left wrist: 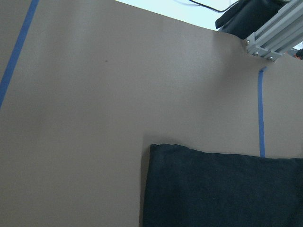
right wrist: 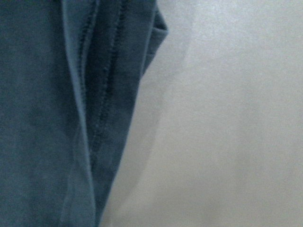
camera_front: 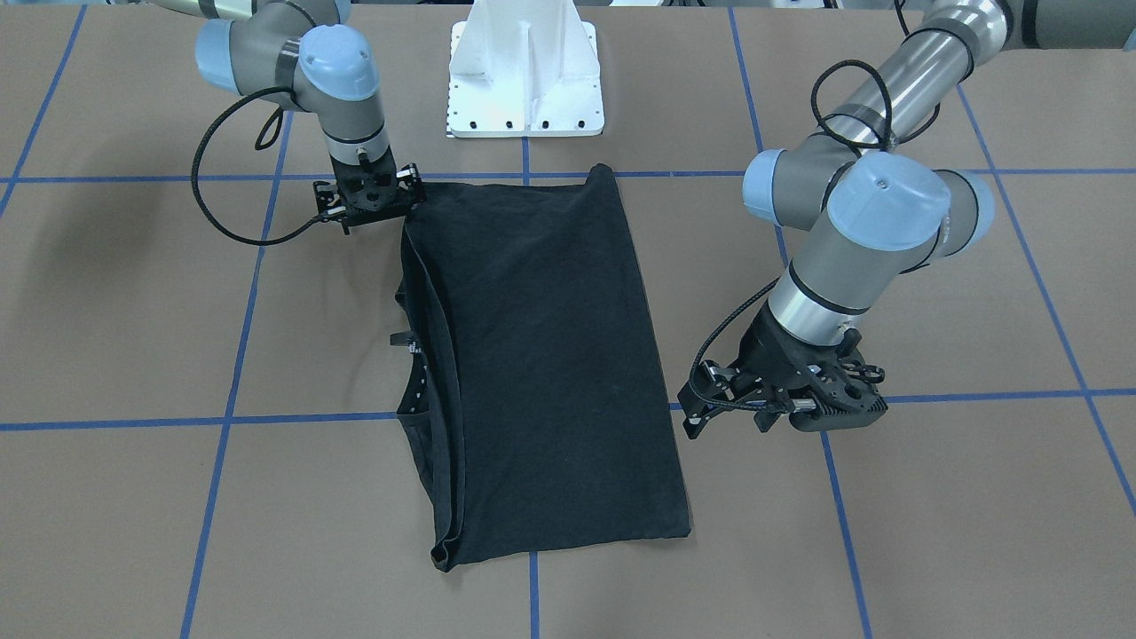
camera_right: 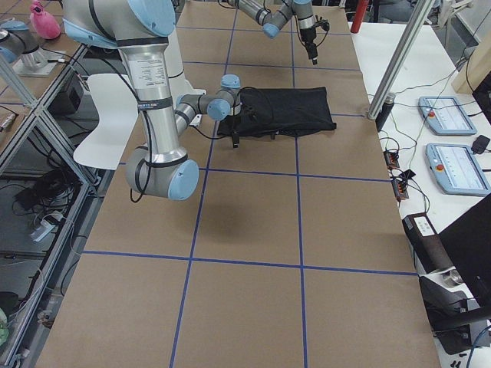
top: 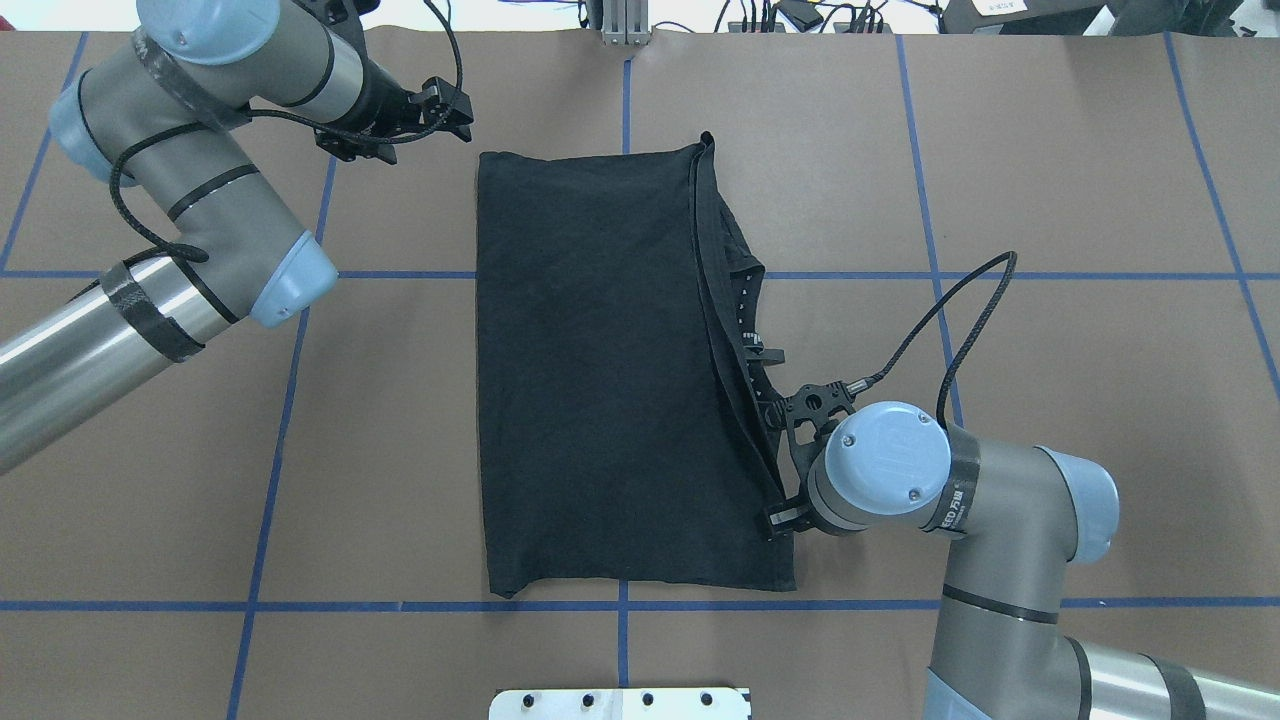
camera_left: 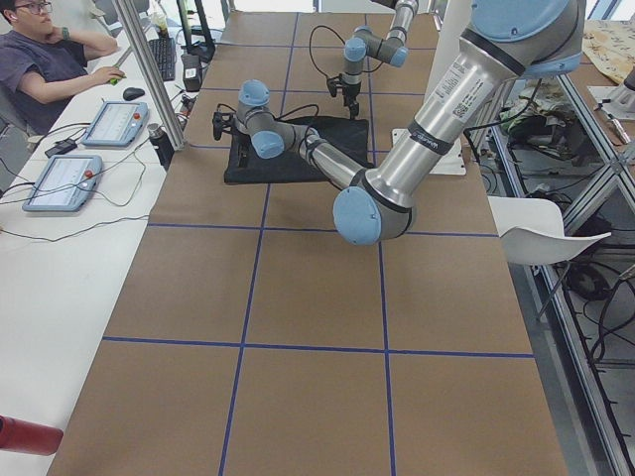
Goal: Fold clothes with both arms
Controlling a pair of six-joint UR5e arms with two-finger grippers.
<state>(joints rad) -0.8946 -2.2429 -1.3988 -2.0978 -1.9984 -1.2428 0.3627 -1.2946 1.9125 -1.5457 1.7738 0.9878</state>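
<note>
Read across the overhead view. The left arm [top: 190, 190], a silver-grey jointed tube with light blue joint caps and a looping black cable, ends in the left gripper [top: 448, 108]. Its jaws appear apart and empty, and it hangs just beside the far left corner of the T-shirt [top: 600, 370] without touching it. The T-shirt lies flat in the middle of the tabletop [top: 400, 450], a matt brown surface gridded with blue tape. It is soft black cotton, faintly creased, and forms a long, narrow rectangle with any chest print hidden. Its left edge is a clean, straight fold. Its right edge is a stack of loose layers, where stitched hems and a curved neckline with a small pale-marked label [top: 745, 300] show. The right arm [top: 1000, 520] stands over the near part of that layered edge. In the front-facing view the right gripper [camera_front: 373, 202] points down and touches the corner of the cloth, but it is open and not clamped on the fabric. The right wrist view shows only seams and bare tabletop. A white bolted plate [top: 620, 703] sits at the near edge. By judgement, the lengthwise folding is done and the shirt is about half folded. A crosswise fold, bringing one short end onto the other, remains, and the ragged right edge may want squaring.
</note>
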